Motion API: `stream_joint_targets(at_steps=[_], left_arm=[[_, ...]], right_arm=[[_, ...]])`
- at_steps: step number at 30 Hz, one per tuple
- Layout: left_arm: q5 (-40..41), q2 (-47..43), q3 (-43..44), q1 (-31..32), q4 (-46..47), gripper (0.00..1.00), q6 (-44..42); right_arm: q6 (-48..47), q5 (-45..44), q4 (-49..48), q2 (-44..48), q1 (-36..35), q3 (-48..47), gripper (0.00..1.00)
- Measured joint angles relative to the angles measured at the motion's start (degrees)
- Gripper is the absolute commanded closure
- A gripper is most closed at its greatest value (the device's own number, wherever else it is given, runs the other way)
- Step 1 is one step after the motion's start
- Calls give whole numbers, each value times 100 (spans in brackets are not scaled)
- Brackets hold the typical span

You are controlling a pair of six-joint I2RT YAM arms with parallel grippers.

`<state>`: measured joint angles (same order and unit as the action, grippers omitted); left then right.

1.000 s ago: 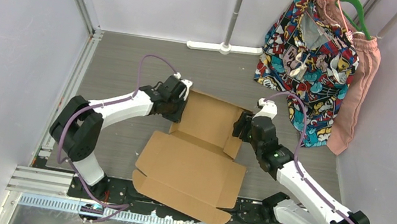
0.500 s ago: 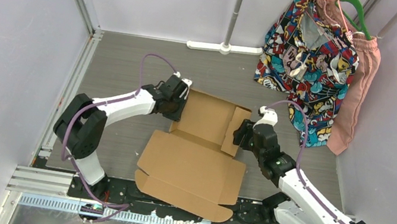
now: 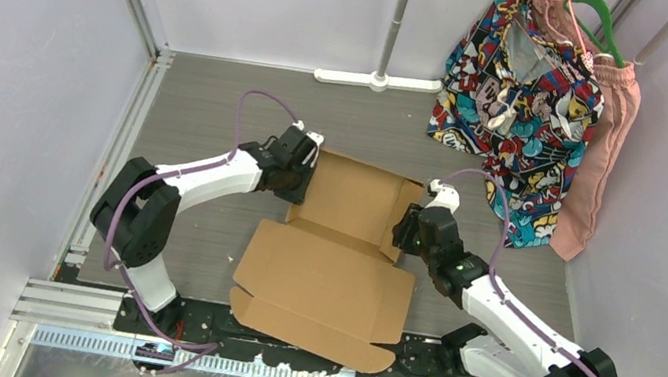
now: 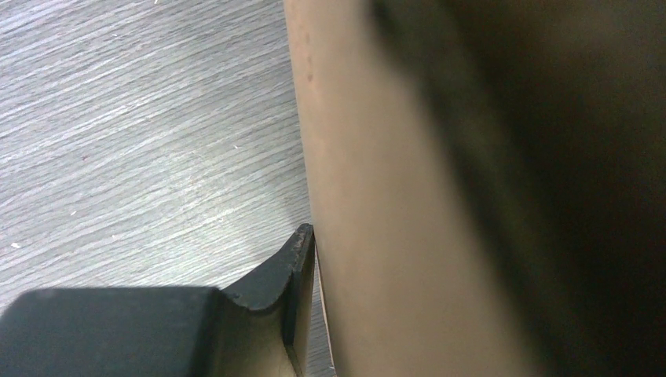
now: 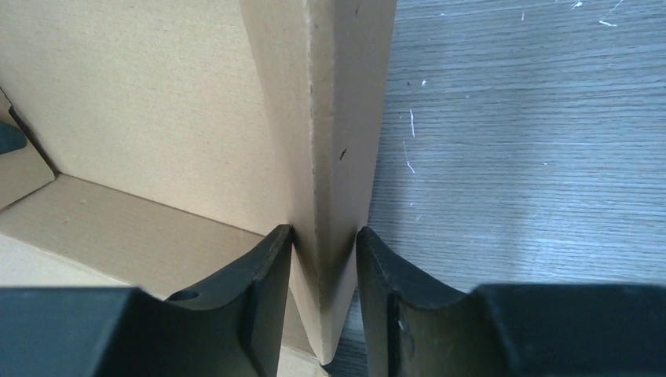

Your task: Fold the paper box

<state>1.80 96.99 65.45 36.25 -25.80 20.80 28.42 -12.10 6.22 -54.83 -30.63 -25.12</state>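
Roughly mid-tabletop, between the two arms, lies the box, brown and unprinted. Its big near panel lies flat, with its front edge reaching over the black rail at the arms' bases. Its far part is a shallow tray with the side walls turned up. The left claw sits at the tray's left wall, and the right claw at the right wall. In the right wrist view, the right claw is closing on that wall. Both dark fingers stand on either side of the cardboard, one inside the tray and one outside over the bare grey wood. The wall stands upright there and looks doubled, two layers meeting at a narrow edge between the fingertips. The left wrist view is very close and blurred. One finger touches the outer face of a cardboard wall, with the grey tabletop to its left. Everything on the wall's other side is a dark smear, so I cannot tell whether the left claw is gripping the wall or only resting against it. At the far right, well apart from the box, clothes hang from a rack: one patterned, one pink.
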Motion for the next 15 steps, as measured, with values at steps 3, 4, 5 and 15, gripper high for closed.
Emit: stream_joint_targets(at_steps=[3,4,5,15], left_arm=[[4,0,0,0,-7,80,0],[4,0,0,0,-22,80,2],[0,0,0,0,-26,80,4],[-42,0,24,0,-127,78,120]], right_arm=[[-13,-9,-11,-44,2,-7,72],[-4,-26,2,-44,2,-11,72],[-2,-28,13,-46,2,-17,72],[-153,-245,391,-223,4,-363,87]])
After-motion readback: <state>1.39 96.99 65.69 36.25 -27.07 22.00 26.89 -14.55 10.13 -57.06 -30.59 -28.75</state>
